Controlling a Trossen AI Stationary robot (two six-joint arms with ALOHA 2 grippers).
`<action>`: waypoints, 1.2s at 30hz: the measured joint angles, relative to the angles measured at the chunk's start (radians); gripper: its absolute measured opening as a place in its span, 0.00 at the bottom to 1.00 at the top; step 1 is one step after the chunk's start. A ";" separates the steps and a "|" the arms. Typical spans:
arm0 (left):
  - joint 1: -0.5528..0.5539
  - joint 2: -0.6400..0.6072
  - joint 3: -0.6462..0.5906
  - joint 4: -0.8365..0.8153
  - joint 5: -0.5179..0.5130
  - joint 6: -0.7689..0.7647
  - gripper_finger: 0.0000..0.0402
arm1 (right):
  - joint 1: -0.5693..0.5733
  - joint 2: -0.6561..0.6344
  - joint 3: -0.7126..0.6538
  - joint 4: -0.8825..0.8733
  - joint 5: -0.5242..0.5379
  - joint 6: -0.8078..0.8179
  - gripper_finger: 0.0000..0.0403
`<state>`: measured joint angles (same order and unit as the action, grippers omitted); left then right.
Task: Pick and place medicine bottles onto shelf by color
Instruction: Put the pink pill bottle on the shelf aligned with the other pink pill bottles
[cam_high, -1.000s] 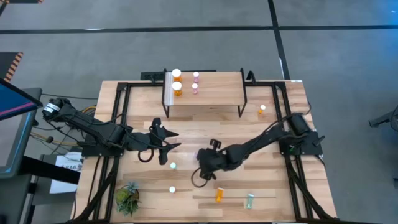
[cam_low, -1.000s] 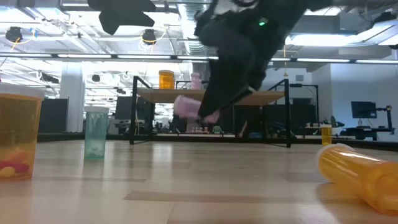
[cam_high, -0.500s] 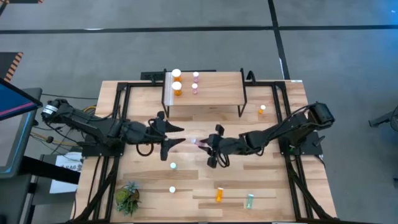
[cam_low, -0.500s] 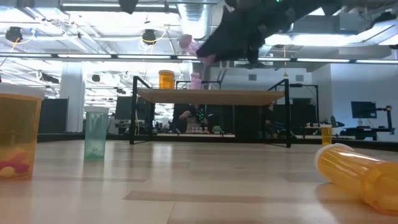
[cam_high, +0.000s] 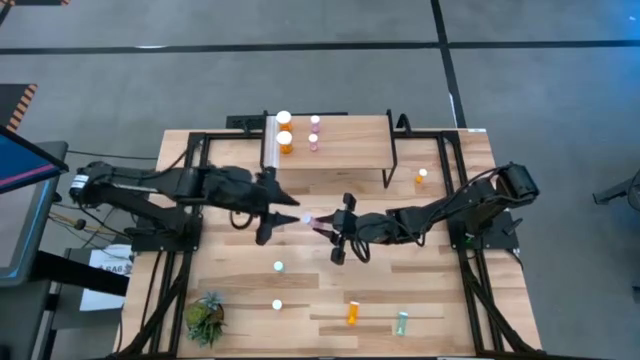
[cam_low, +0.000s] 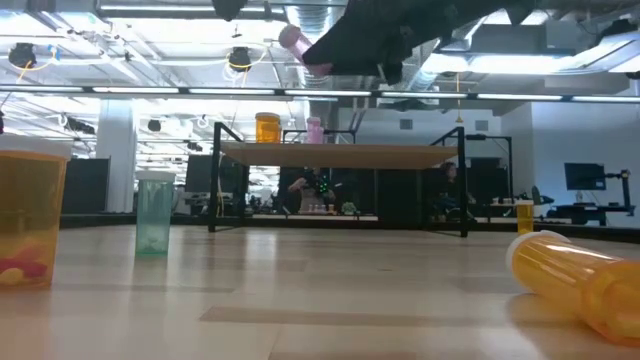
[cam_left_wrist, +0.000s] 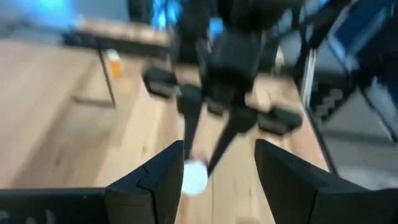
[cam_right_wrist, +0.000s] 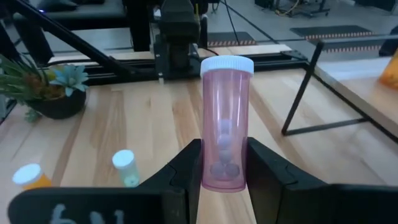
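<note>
Right wrist view: right gripper (cam_right_wrist: 224, 163) clamps pink bottle (cam_right_wrist: 225, 124); left gripper (cam_left_wrist: 219, 167) agape.

Four bottles (cam_high: 284, 118) on the shelf (cam_high: 340, 150) at its left end; five more bottles (cam_high: 278, 267) on the counter (cam_high: 430, 290); plant (cam_high: 205, 318) at front left.

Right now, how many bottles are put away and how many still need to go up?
Four bottles stand on the shelf: two orange bottles and two pink bottles. The right hand holds a pink bottle in the air, facing the open left hand. Still on the table are five loose bottles, orange and pale green.
</note>
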<state>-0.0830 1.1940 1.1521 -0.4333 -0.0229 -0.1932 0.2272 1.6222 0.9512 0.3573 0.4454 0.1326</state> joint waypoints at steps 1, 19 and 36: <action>0.002 0.024 0.026 -0.045 0.009 0.014 0.46 | 0.000 0.000 0.000 0.004 0.000 -0.002 0.30; 0.007 0.264 0.326 -0.382 0.035 0.175 0.48 | 0.002 0.000 0.000 0.002 0.000 -0.011 0.30; 0.005 0.276 0.283 -0.370 0.008 0.198 0.51 | 0.014 0.000 0.000 0.047 -0.002 -0.029 0.30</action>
<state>-0.0780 1.4705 1.4346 -0.8032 -0.0146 0.0046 0.2417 1.6226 0.9516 0.4040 0.4435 0.1040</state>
